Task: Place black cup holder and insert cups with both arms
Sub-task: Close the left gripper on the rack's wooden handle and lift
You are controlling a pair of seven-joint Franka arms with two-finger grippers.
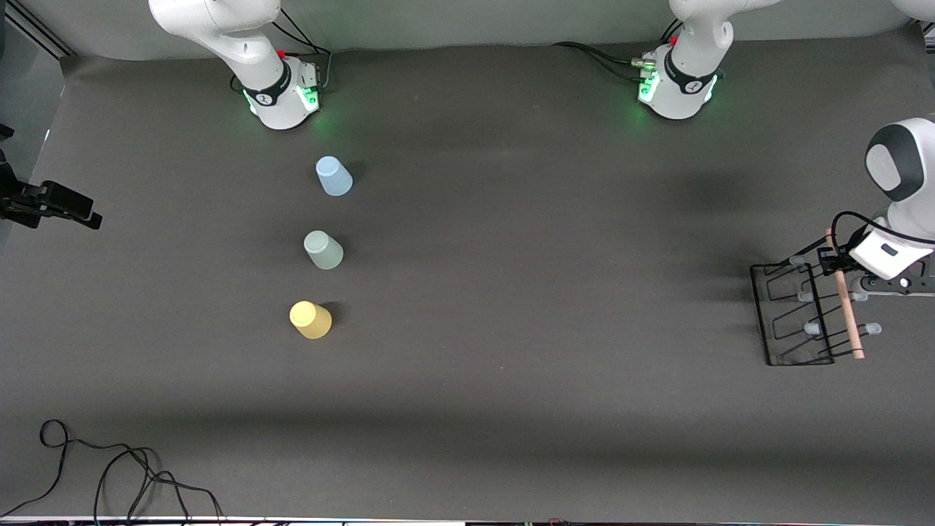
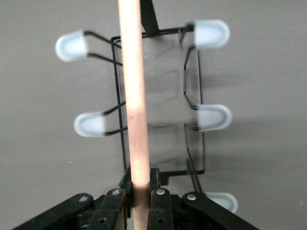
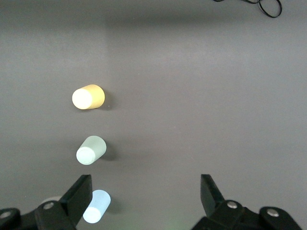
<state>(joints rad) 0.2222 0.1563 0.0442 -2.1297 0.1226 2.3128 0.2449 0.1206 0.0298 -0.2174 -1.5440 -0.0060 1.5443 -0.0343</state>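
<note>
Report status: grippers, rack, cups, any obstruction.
Left gripper shut on black cup holder's wooden handle. Right gripper open, high over the blue cup, waiting. Grey-green and yellow cups upside down, untouched.

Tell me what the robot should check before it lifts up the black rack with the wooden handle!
1. Left gripper shut on the wooden handle: ok.
2. Grip at the handle's middle: not ok, it sits near one end, so the black cup holder may tip.
3. Pegs bare, nothing hanging on them: ok.
4. Blue cup, grey-green cup and yellow cup stand apart from the rack, toward the right arm's end of the table: ok.
5. Right gripper open, waiting above the cups: ok.
6. Rack base flat on the table: cannot tell.
</note>
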